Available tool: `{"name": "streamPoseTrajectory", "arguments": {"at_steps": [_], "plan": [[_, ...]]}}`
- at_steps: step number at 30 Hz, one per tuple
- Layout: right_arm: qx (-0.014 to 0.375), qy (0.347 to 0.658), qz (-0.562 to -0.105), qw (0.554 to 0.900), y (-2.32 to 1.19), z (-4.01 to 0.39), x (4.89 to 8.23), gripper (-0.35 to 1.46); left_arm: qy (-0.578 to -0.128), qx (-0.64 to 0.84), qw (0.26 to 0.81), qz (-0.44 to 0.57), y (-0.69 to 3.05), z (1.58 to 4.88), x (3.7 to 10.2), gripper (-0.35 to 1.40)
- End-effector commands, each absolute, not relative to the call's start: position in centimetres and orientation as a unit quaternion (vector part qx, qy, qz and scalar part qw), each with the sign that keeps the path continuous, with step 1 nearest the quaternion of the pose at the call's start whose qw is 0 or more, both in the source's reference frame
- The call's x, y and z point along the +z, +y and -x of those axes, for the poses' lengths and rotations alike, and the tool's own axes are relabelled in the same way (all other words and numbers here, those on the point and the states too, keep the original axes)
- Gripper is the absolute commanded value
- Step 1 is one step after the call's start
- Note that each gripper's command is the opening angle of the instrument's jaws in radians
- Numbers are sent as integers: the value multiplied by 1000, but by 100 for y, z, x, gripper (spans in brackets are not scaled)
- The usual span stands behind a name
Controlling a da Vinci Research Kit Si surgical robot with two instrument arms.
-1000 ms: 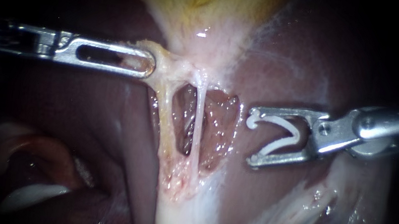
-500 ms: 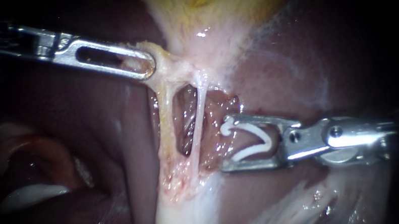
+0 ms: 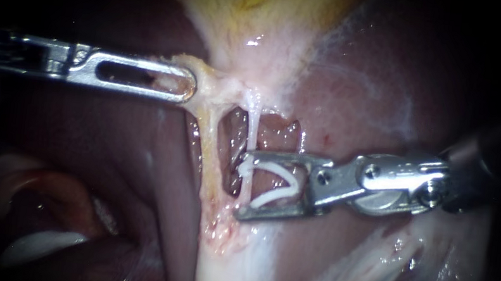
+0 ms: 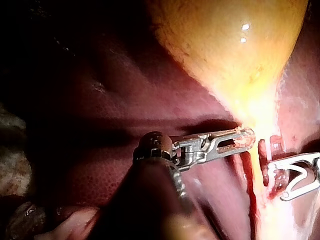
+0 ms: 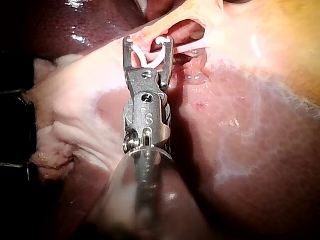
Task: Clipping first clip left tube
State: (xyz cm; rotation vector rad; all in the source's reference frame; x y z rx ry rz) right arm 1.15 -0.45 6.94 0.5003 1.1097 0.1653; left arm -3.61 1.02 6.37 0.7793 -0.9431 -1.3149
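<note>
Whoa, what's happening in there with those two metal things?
Two robot tools are working on a pig's gallbladder and liver. The left tool has its jaws shut on the pale tissue just under the gallbladder. The right tool carries an open white clip between its jaws, and its tip sits at a thin white tube. The clip is not squeezed shut yet.
</note>
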Motion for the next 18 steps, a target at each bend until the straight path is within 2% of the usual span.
{"name": "streamPoseTrajectory", "arguments": {"at_steps": [1,10,18], "plan": [[78,521,-235,817,-45,-117,696,50,-411,-573,623,-339,101,362,636,-35],[77,520,-240,816,-52,-135,711,50,-410,-572,623,-342,99,365,633,-35],[81,530,-273,799,-61,-150,711,49,-410,-571,623,-343,99,367,633,-35]]}}
